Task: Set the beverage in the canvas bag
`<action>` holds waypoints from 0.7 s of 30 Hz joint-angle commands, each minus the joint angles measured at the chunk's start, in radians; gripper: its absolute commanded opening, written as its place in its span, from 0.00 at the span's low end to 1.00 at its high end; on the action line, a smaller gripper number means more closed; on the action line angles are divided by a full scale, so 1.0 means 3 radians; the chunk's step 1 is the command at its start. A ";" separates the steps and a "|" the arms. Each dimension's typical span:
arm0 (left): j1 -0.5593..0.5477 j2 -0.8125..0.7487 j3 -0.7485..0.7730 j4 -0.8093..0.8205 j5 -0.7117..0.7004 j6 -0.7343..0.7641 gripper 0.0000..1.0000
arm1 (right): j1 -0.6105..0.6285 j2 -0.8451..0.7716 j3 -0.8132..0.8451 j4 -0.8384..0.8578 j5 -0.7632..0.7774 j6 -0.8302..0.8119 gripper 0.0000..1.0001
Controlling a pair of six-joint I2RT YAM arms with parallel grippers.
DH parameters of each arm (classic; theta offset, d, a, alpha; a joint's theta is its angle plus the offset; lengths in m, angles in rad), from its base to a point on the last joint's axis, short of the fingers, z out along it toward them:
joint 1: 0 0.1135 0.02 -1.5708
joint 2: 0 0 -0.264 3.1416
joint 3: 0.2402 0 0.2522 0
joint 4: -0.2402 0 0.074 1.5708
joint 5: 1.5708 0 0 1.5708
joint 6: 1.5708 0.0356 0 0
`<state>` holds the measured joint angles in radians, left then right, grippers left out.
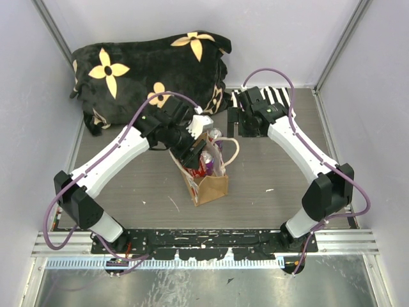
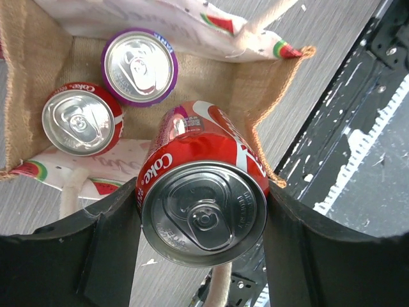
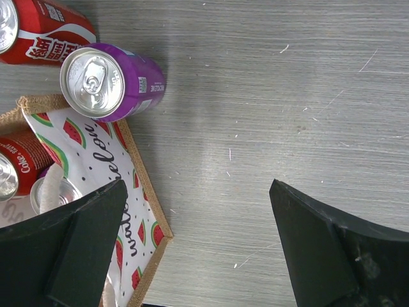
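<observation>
The canvas bag (image 1: pixel 209 184) stands open at the table's middle; its outer panel has a watermelon print (image 3: pixel 96 173). My left gripper (image 2: pixel 204 220) is shut on a red Coke can (image 2: pixel 204 179) and holds it top up over the bag's open mouth, near one corner. A purple can (image 2: pixel 139 66) and another red can (image 2: pixel 82 118) stand inside the bag (image 2: pixel 223 80). My right gripper (image 3: pixel 198 224) is open and empty, above bare table just right of the bag. In the top view the left gripper (image 1: pixel 192 155) is over the bag and the right gripper (image 1: pixel 238 125) is behind it.
A purple can (image 3: pixel 112 82) and a red can (image 3: pixel 48 32) stand on the table behind the bag. A black cushion with yellow flowers (image 1: pixel 150 70) lies at the back left. A black-and-white striped thing (image 1: pixel 276 96) lies at the back right. Walls enclose the table.
</observation>
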<state>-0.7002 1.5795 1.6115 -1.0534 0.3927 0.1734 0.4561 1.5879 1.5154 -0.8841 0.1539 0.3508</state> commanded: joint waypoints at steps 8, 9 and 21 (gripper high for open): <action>-0.0090 0.0063 -0.0510 0.0744 -0.0390 0.0003 0.00 | -0.0012 -0.0252 -0.0100 0.0099 0.0001 0.0057 1.00; -0.0092 0.0087 -0.0525 0.0746 -0.0405 0.0005 0.00 | -0.0012 -0.0260 -0.0112 0.0099 0.0000 0.0059 1.00; -0.0094 0.0087 -0.0959 0.1020 -0.0655 0.0007 0.00 | -0.0017 -0.0270 -0.0134 0.0099 -0.0002 0.0059 1.00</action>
<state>-0.7242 1.6188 1.3437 -0.8326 0.2222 0.1791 0.4561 1.5463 1.4708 -0.8726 0.1539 0.3660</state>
